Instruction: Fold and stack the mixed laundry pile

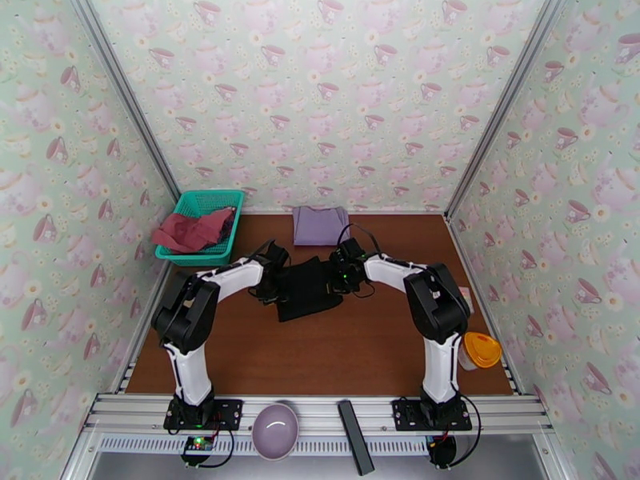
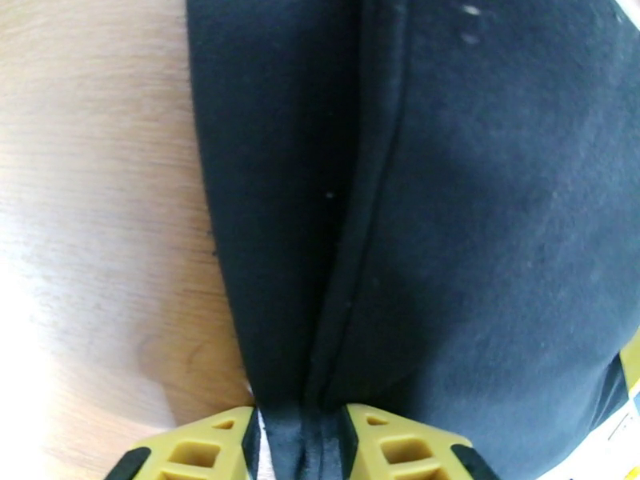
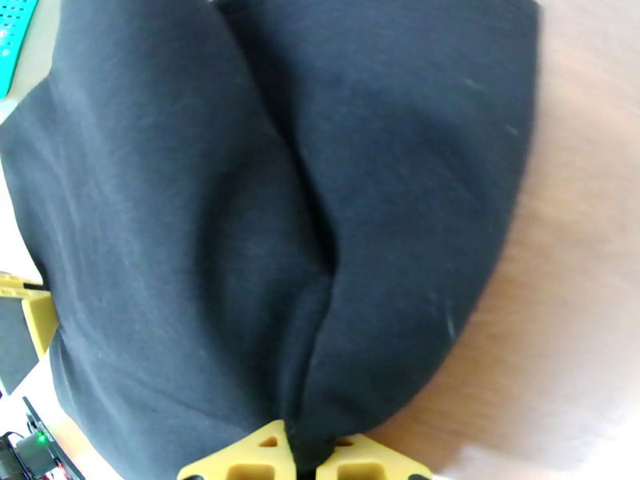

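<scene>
left gripper [image 2: 300, 446] pinched a fold of black garment [image 1: 304, 290] | right gripper [image 3: 302, 462] clamped on same garment | garment lay on table [image 1: 336, 354]

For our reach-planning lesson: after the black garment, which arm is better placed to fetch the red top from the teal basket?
Probably left. The teal basket holding the red top sits far left, just beyond the left arm; the right arm would have to reach across the black garment.
</scene>
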Tool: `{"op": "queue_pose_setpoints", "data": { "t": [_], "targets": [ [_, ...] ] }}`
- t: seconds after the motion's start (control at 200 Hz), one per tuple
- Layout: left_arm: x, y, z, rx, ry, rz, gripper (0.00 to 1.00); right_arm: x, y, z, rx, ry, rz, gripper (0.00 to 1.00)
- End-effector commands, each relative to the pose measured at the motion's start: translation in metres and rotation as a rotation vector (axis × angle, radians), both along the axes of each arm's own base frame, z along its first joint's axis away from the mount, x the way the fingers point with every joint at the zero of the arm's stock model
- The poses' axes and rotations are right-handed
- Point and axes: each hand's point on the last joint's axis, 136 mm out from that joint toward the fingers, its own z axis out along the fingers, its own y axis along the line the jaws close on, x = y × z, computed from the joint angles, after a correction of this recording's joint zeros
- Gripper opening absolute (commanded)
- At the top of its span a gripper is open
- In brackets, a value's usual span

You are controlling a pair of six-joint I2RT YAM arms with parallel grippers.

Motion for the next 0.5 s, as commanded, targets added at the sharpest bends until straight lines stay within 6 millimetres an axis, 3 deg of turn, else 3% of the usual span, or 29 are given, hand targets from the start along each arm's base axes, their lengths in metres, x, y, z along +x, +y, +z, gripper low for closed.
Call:
{"op": "queue_pose_setpoints", "data": {
  "t": [0.0, 0.185, 0.351, 0.491],
  "targets": [
    [0.023, -0.072, -0.042, -0.260, -0.060, -0.089, 0.27, -0.019, 0.001, -0.004, -0.022, 0.053, 0.000, 0.00],
    [0.020, -0.070, -0.048, -0.249, -0.048, -0.090, 0.00, -0.018, -0.003, -0.002, -0.038, 0.040, -0.021, 0.00],
    [0.023, -0.062, -0.032, -0.214, -0.093, -0.095, 0.00, -0.008, -0.005, 0.013, -0.046, -0.009, -0.048, 0.00],
    [0.033, -0.053, 0.016, -0.159, -0.185, -0.125, 0.00, 0.007, -0.012, 0.046, -0.075, -0.098, -0.085, 0.00]
  ]
}}
